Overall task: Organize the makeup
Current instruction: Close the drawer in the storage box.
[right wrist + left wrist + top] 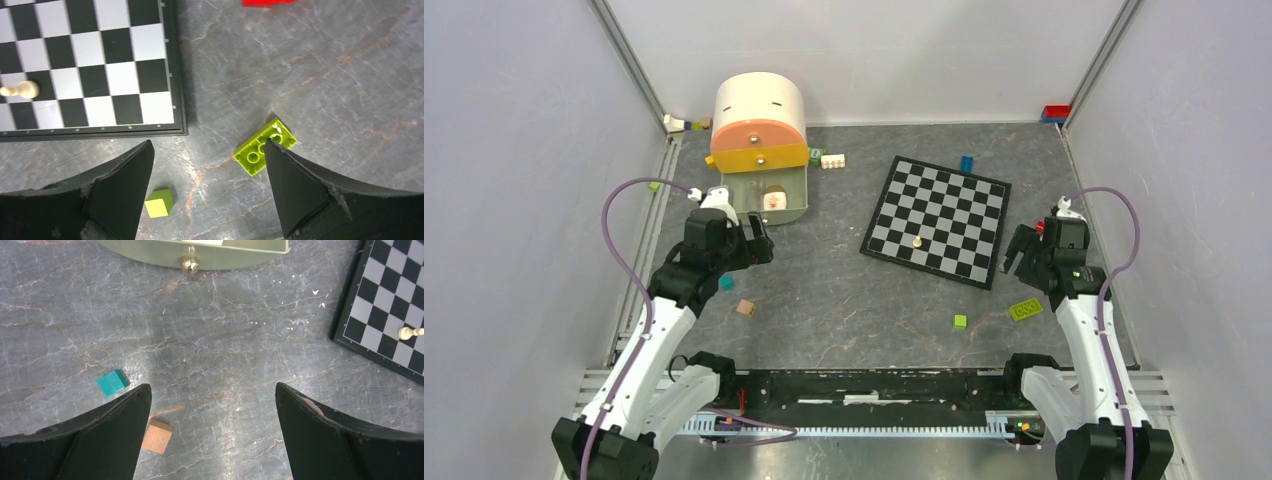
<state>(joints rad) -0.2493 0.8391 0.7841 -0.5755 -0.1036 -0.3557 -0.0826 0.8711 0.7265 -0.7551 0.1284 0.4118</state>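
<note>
The only bit of makeup I can make out is a small white-and-orange packet (773, 198), too small to read; it lies in the pale green drawer (744, 195) pulled out at the foot of a round-topped cream box (759, 105), which has an orange drawer (759, 135) and a yellow drawer (759, 157) shut above it. Taking the far wall as twelve, the box stands at about eleven o'clock on the grey marbled bench (844, 290).

The left pincer (212, 390) hangs just on the six o'clock side of that open drawer, apart from it; its jaws are spread wide with nothing between them but bare bench, and it touches nothing. The drawer's brass knob (190, 262) faces it from twelve o'clock; a teal cube (112, 382) lies at about seven o'clock of it, and a tan wooden cube (157, 436) at six, partly hidden behind one finger in the wrist view.

Over at three o'clock on the bench the right pincer (207, 145) also hangs with its jaws wide apart, holding nothing; a lime brick (265, 146) lies on the bench at its six o'clock and a small green cube (159, 202) at about seven, neither one touched. The chessboard (90, 65) lies near, at its nine o'clock, with one pale pawn (20, 90) standing on a square.
</note>
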